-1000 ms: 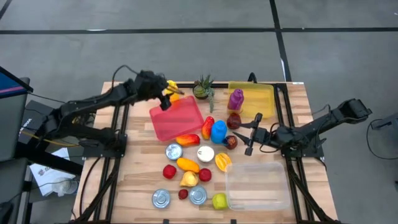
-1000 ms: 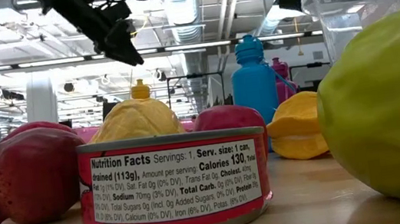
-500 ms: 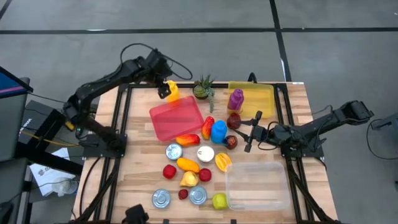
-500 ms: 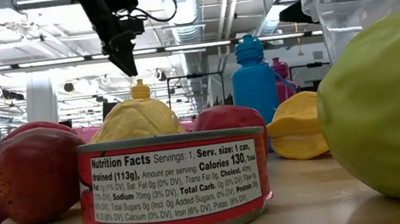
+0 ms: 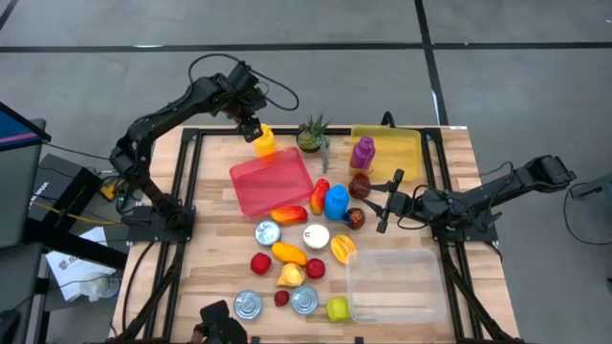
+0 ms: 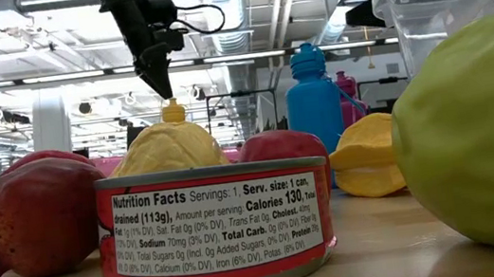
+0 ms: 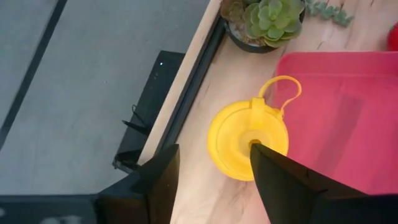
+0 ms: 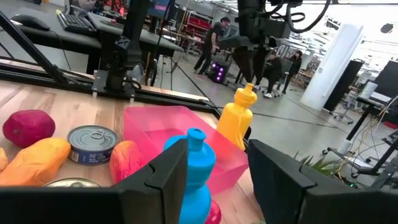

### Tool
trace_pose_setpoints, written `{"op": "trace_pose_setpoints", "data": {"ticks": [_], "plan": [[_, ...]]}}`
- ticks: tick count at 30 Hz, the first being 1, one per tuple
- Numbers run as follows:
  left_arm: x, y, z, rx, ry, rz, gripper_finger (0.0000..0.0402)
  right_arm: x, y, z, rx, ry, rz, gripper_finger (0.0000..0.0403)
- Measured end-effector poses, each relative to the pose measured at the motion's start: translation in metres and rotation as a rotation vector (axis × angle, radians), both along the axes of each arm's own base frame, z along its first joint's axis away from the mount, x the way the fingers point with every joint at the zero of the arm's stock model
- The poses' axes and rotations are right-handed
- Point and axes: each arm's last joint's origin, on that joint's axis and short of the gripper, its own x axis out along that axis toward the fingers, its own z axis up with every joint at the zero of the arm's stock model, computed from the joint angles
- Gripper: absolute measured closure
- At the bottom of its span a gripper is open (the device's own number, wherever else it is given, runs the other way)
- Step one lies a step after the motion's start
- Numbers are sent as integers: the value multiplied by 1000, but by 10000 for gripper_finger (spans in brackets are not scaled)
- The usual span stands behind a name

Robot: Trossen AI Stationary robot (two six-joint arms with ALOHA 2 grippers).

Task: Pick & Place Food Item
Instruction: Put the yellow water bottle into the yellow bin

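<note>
The high view looks down at a slant on the whole table from far above. The low view sits at tabletop height, very near a labelled can, facing level toward the yellow bottle. The left wrist view looks down onto that bottle from close. The right wrist view faces it across the table.

Left pincer points down with parted fingers; right pincer hovers level, part open.

Crowded wooden worktop

Fruit, four cans, pink tray, yellow tray, clear tub, bottles and a potted succulent rest on it.
</note>
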Motion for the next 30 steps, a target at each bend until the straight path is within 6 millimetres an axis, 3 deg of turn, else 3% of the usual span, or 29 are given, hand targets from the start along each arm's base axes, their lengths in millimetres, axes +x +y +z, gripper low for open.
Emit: {"op": "trace_pose_setpoints", "data": {"ticks": [9,22,30], "plan": [[3,-4,0,-42,-31,-36,207,1,-2,0,8,-3,12,244],[3,-2,1,-6,-25,-26,132,1,-2,0,8,-3,12,244],[4,2,2,55,-9,3,132,1,-2,0,8,-4,12,244]]}}
